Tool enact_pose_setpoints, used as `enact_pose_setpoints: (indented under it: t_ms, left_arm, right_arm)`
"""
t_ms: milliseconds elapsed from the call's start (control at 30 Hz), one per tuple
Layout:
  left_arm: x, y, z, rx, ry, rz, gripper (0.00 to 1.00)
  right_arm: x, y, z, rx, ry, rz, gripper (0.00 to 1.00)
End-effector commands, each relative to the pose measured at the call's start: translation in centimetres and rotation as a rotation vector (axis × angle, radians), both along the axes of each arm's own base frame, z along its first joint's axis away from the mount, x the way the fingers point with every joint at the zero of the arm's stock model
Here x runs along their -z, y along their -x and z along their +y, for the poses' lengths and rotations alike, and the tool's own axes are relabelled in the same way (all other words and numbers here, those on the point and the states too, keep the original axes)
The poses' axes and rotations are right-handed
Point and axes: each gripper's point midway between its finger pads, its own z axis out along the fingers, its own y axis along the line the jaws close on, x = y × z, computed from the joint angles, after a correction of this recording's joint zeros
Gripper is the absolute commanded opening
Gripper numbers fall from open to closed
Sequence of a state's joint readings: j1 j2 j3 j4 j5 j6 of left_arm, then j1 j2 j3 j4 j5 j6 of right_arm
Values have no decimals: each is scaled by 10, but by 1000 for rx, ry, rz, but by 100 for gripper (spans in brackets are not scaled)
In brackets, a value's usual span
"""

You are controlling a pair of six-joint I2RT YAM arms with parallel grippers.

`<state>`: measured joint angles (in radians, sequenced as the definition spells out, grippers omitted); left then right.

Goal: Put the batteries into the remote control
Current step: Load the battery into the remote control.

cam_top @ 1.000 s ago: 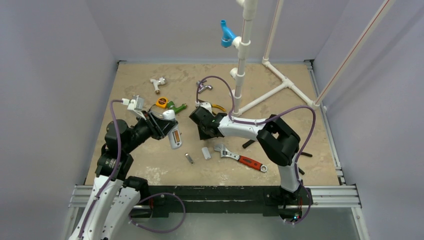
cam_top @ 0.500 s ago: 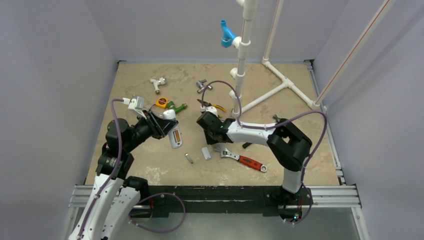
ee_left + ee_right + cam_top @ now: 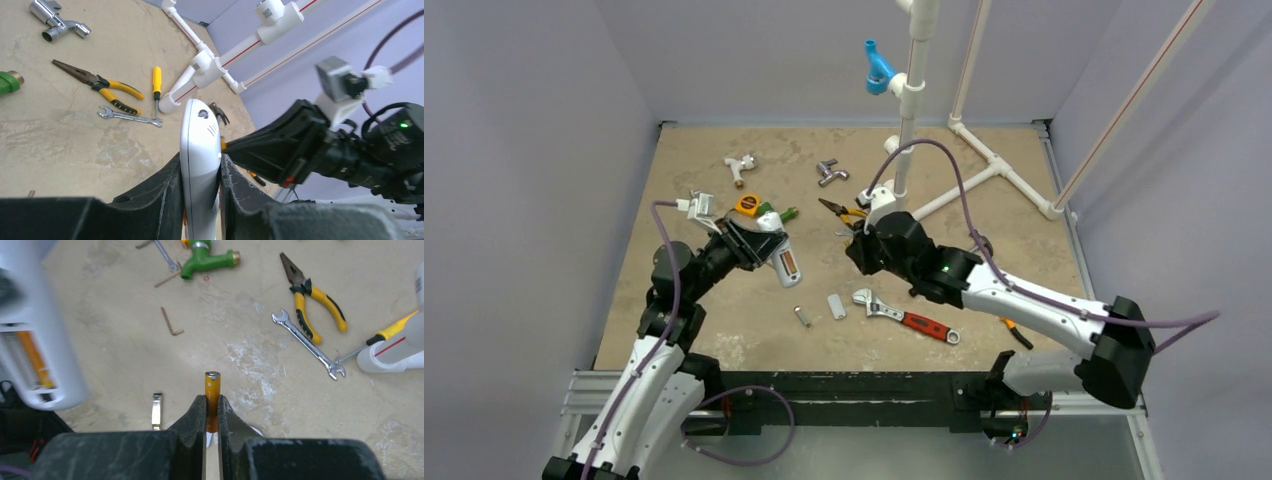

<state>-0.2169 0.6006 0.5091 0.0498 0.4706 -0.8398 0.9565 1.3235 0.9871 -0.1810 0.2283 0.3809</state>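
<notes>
My left gripper [image 3: 762, 246] [image 3: 200, 162] is shut on the white remote control [image 3: 780, 258] [image 3: 200, 142], held edge-on above the table's left-middle. One of the orange batteries [image 3: 789, 265] lies in its open back compartment. In the right wrist view the remote control [image 3: 37, 355] is a blurred shape at the left. My right gripper [image 3: 856, 248] [image 3: 211, 402] is shut on a second orange battery [image 3: 212, 387], which stands up out of its fingertips. The two grippers face each other, a short gap apart.
On the table below lie a silvery cylinder [image 3: 802, 317] [image 3: 157, 411], a small white cover [image 3: 836, 306] and a red-handled wrench [image 3: 906, 317]. Yellow pliers [image 3: 844, 212] [image 3: 312, 297], a spanner [image 3: 307, 342], a green fitting [image 3: 207, 259] and a white pipe frame [image 3: 904, 130] lie farther back.
My right gripper has closed on the battery and shifted right while its arm swung low to the right. My left gripper with the remote has moved slightly right.
</notes>
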Motion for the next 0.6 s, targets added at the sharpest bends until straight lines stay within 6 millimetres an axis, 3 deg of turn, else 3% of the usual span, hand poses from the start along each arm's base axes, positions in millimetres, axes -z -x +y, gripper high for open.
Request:
enact_pose_setpoints:
  t_ms: [0,133,233,567]
  left_arm:
    - [-33,-4,-4,9,185,-182,0]
    - [-40,-1,-5,19,288,-272,0]
    - [-45,1,-9,30,330,-307,0]
    - [-46,2,-24,70,380,-311,0]
  right_arm:
    - [-70,13,5,-95,-161,-125,0]
    - [-104,32,21,-217,-235,-100,0]
    - [-117,44,36,-286,-299,-44,0]
    - [-118,47,58,-322,-343,37,0]
